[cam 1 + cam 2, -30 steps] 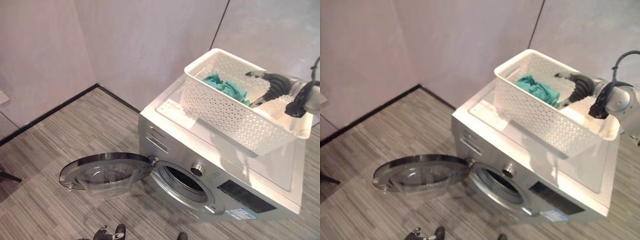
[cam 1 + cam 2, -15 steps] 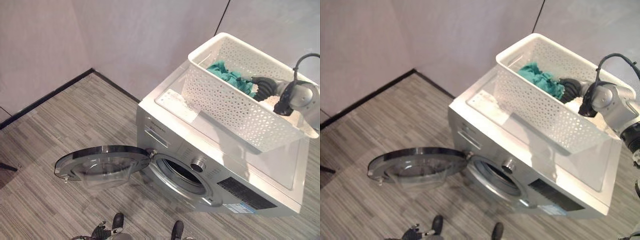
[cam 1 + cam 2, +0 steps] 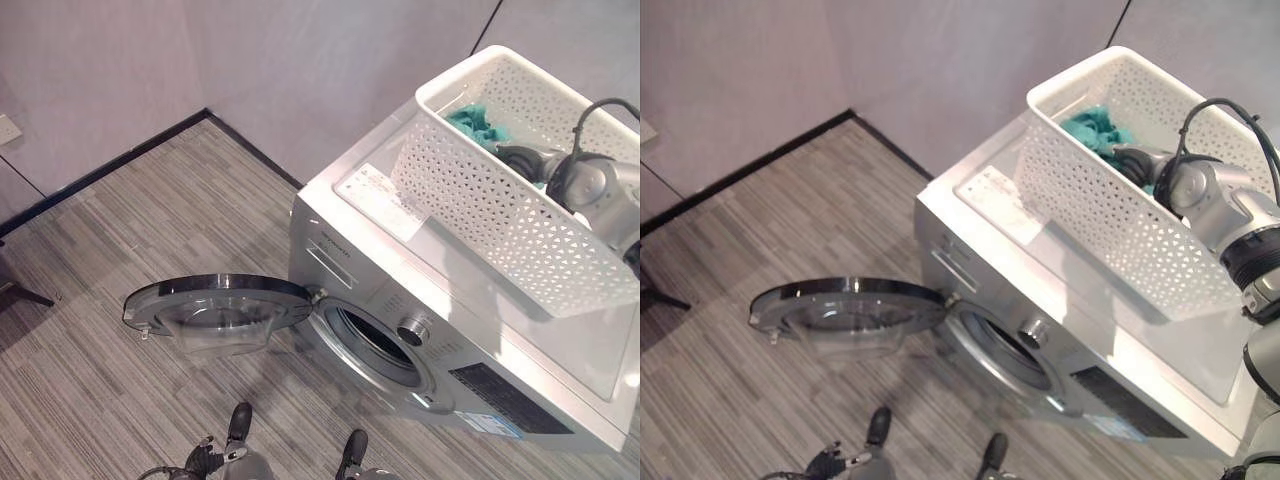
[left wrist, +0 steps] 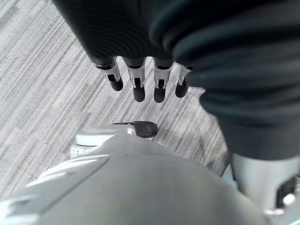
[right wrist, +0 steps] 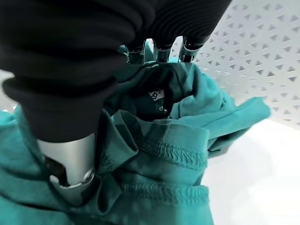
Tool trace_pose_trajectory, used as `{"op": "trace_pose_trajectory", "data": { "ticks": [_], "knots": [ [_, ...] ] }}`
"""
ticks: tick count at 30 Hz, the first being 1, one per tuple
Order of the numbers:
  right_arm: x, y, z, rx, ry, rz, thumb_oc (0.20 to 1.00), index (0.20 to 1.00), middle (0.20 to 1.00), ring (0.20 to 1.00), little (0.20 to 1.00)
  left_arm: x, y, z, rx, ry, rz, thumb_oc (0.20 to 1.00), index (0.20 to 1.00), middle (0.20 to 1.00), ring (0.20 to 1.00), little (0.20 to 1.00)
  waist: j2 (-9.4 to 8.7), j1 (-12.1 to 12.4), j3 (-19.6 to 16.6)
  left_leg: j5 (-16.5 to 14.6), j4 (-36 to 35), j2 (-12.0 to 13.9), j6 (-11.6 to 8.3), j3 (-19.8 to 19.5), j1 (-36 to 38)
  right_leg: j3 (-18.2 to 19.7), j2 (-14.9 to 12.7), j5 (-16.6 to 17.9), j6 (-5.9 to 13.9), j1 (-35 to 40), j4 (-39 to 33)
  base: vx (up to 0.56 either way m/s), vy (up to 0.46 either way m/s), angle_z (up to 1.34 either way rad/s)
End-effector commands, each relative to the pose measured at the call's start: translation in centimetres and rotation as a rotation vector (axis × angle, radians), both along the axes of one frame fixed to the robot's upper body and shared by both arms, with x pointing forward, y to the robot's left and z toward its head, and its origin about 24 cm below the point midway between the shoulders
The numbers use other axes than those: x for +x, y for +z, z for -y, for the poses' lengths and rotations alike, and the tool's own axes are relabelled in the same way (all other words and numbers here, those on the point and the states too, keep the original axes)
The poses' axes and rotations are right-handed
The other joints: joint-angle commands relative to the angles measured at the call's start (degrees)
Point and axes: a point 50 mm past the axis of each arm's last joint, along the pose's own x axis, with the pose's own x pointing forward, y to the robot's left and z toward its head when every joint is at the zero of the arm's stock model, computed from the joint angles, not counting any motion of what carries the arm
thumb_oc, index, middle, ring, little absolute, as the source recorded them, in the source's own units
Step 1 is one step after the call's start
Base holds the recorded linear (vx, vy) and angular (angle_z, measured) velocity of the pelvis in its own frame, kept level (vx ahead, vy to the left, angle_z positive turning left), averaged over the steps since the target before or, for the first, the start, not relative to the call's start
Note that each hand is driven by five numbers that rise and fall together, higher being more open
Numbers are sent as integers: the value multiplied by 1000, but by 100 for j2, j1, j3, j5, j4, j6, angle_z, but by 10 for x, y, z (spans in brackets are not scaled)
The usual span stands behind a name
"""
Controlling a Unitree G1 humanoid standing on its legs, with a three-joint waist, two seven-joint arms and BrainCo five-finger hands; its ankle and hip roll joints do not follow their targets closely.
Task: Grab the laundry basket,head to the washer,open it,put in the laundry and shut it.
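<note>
Laundry, a teal garment (image 5: 178, 154), lies bunched in the far end of a white perforated laundry basket (image 3: 500, 215) standing on top of a silver front-loading washer (image 3: 400, 290), at the upper right of the head views. The right hand (image 3: 1132, 157) reaches down into the basket from the right edge of the frame and is sunk in the cloth. In its wrist view the fingers (image 5: 161, 52) plunge into the folds with their tips buried (whether they have closed on the fabric cannot be told).

The washer door (image 3: 220, 308) hangs wide open at the lower left, and the drum opening (image 3: 375, 345) sits below and to the left of the basket, so the garment would have to travel down and leftward, judging by the layout.

The left hand (image 4: 140, 79) hangs over the striped floor (image 3: 110, 250), fingers relaxed and holding nothing.
</note>
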Motion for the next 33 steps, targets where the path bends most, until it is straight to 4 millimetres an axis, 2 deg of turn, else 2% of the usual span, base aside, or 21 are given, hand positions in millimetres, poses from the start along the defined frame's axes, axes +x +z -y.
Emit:
{"op": "trace_pose_trajectory", "data": {
  "ticks": [1, 4, 8, 9, 18, 24, 30, 32, 33],
  "knots": [
    [2, 16, -12, -41, 46, 37, 1000, 1000, 1000, 1000, 1000, 13, 2, 4, 18, -81, 12, 1000, 1000, 1000, 1000, 1000, -333, 176, 93, 51, 22, 334, -74, 270, 232, 699, -383, 77, 392, -148, 4, -2, -5, 4],
    [-1, 6, -19, -52, 93, -30, 1000, 1000, 1000, 1000, 1000, 18, 3, 8, 12, -101, 28, 1000, 1000, 1000, 1000, 1000, -323, 156, 109, 51, 22, 331, -75, 293, 230, 718, -396, 92, 396, -181, 4, 0, 0, 0],
    [-1, -1, -14, -47, 72, -51, 1000, 1000, 1000, 1000, 1000, 20, 3, 11, 7, -111, 38, 1000, 1000, 1000, 1000, 1000, -300, 144, 109, 41, 22, 332, -70, 310, 245, 739, -399, 93, 400, -178, 4, 0, 0, 0],
    [1, -5, -10, -24, 42, -56, 200, 200, 200, 200, 200, 21, 3, 12, 7, -117, 39, 1000, 1000, 1000, 1000, 1000, -276, 155, 106, 36, 22, 331, -67, 310, 248, 754, -401, 95, 403, -184, 4, 0, 0, 0],
    [6, -1, -2, 37, -17, 19, 200, 200, 200, 200, 200, 14, 0, 12, 11, -108, 12, 1000, 1000, 1000, 1000, 1000, -203, 109, 77, 21, 22, 306, -46, 329, 287, 800, -421, 98, 405, -167, 4, 0, 0, 0],
    [4, 16, 15, 93, -91, 123, 200, 200, 200, 200, 200, 7, -1, 8, 33, -104, -20, 1000, 1000, 1000, 1000, 1000, -191, 82, 26, -20, 22, 291, -30, 351, 383, 828, -438, 96, 416, -97, 4, 0, 0, 0],
    [-14, 70, 29, 191, -93, 369, 200, 200, 200, 200, 200, 3, -1, 1, 63, -89, -32, 1000, 1000, 1000, 1000, 1000, -191, -58, -113, -115, 22, 246, -13, 436, 555, 885, -463, 98, 438, 19, 4, 4, 3, -2],
    [-17, 76, 32, 207, -97, 402, 200, 200, 200, 200, 200, 2, -1, 1, 66, -91, -34, 1000, 1000, 1000, 1000, 1000, -191, -70, -137, -129, 22, 241, -11, 448, 587, 894, -471, 98, 442, 37, 4, 17, 8, -9],
    [-25, 94, 37, 260, -102, 505, 200, 200, 200, 200, 200, 2, -1, 1, 68, -92, -36, 1000, 1000, 1000, 1000, 1000, -178, -102, -182, -156, 22, 236, -3, 471, 639, 904, -483, 94, 451, 79, 4, 13, 13, -6]
  ]
}}
